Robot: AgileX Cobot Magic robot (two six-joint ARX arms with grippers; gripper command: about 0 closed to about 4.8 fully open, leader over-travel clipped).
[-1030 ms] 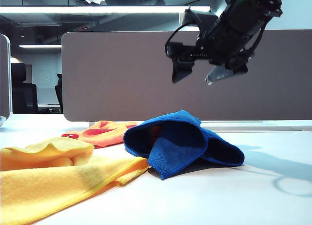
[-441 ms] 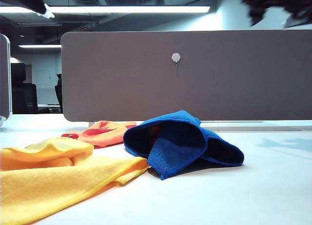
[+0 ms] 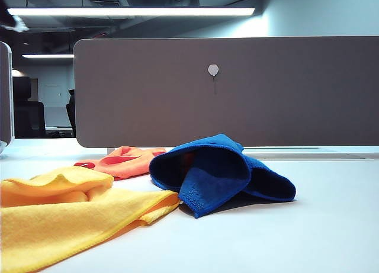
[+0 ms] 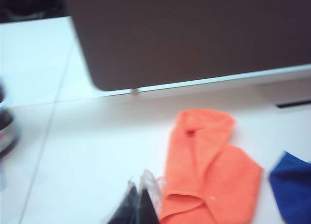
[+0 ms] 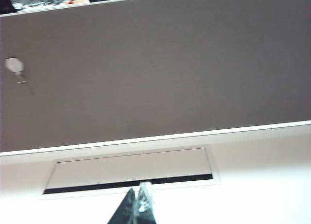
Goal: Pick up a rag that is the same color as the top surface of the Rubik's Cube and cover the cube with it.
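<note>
Exterior view: only a blur of the left arm appears, at the top left corner. The blue rag (image 3: 222, 172) lies bunched in a tented heap on the white table (image 3: 308, 231), in front of the grey partition (image 3: 237, 89). A reddish patch shows inside its open fold; it cannot be told from here whether that is the cube. The cube is otherwise hidden. The orange cloth (image 3: 127, 160) lies behind and to the left of the rag, close to it. The yellow cloth (image 3: 65, 214) spreads across the near left, its corner reaching just up to the rag's front edge. A small round fitting (image 3: 213, 69) is fixed on the partition.

Left wrist view (blurred): left gripper (image 4: 141, 204) hangs over bare table, fingertips drawn together into a point, nothing between them. The orange cloth (image 4: 209, 170) lies just beside the tips; an edge of the rag (image 4: 291, 185) lies beyond that cloth, well apart from the gripper. The partition (image 4: 194, 34) stands further ahead.

Right wrist view: right gripper (image 5: 137, 207) clenched, tips meeting, empty. Ahead of it a recessed panel (image 5: 131, 170) in the table, then the partition (image 5: 160, 73) with the fitting (image 5: 13, 66). No cloth and no rag near this gripper.
</note>
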